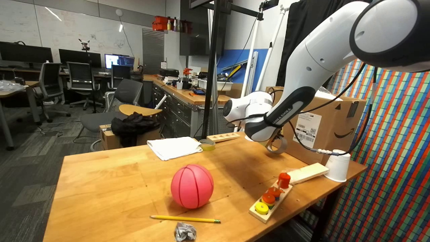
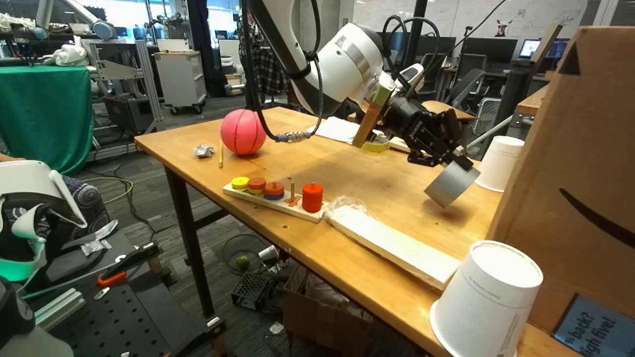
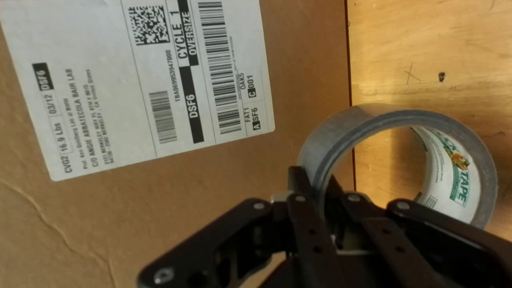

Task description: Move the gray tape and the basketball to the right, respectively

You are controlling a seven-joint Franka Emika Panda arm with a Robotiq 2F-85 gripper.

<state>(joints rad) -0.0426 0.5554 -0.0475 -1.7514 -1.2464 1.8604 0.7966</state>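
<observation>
In the wrist view's right half, the gray ring-shaped tape roll (image 3: 452, 172) was pinched by the nearly closed black end effector (image 3: 318, 185) and risked being dislodged by striking the brown cardboard box (image 3: 208, 172).

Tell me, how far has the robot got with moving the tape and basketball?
Looks done: the grab; the gripper pinches the gray duct tape roll. In hand: that roll's move; it's tilted near the Amazon box. Left: letting it go, then probably moving the pink basketball, which sits ungripped on the table.
</observation>
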